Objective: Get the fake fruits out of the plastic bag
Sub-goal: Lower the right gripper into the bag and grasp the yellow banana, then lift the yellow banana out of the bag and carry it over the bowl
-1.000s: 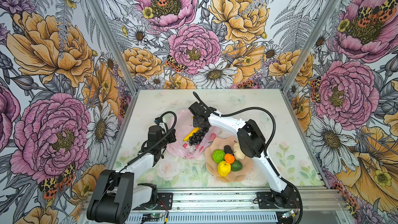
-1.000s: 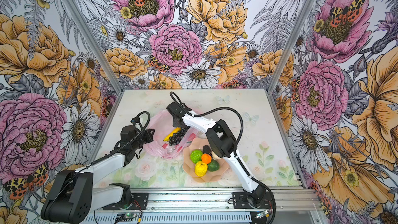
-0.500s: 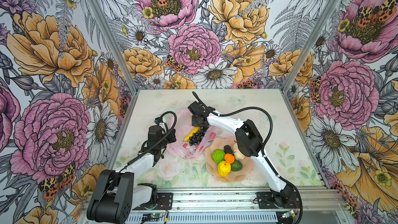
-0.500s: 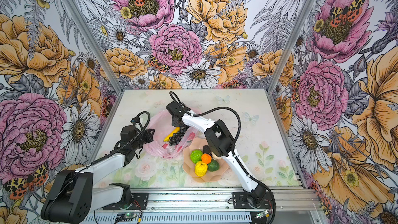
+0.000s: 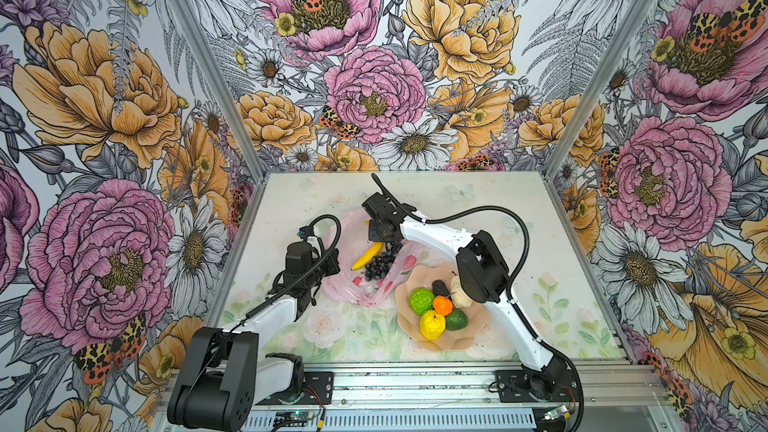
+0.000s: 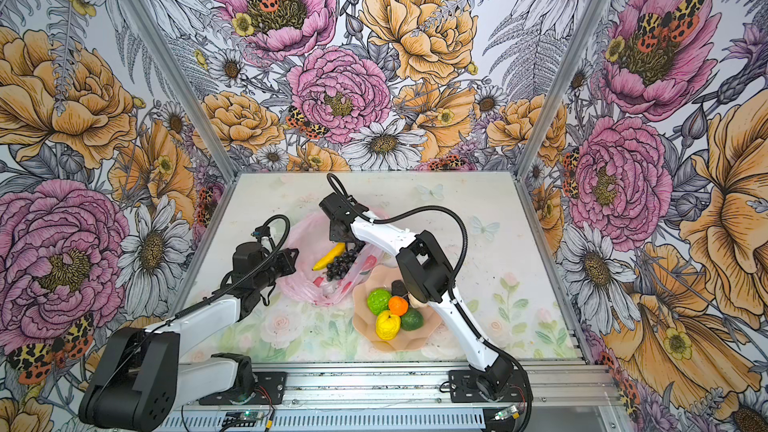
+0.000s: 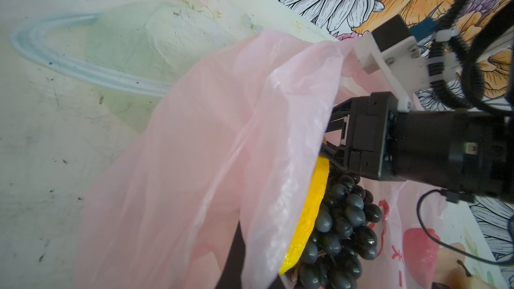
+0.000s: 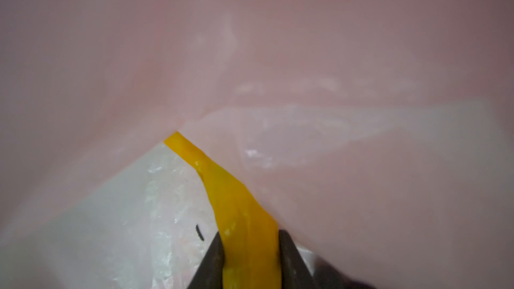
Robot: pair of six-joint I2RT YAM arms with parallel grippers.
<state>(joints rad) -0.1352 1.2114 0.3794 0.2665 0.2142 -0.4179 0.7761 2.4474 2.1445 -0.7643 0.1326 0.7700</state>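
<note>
1. The plastic bag (image 5: 347, 286) lies open just beside the plate (image 5: 478, 322).
2. The left gripper (image 5: 330, 261), on the bag's far side from the plate, has its jaws together, pinching the film.
3. The right gripper (image 8: 250, 236) is clamped on the banana (image 5: 368, 255) inside the bag.
4. The grape bunch (image 5: 380, 265) lies in the bag too, nearer the plate.

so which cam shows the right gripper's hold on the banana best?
Right wrist: the right gripper has a finger tight on each side of the banana. In both top views its wrist hides the fingertips. Left wrist: the bag covers that end.
</note>
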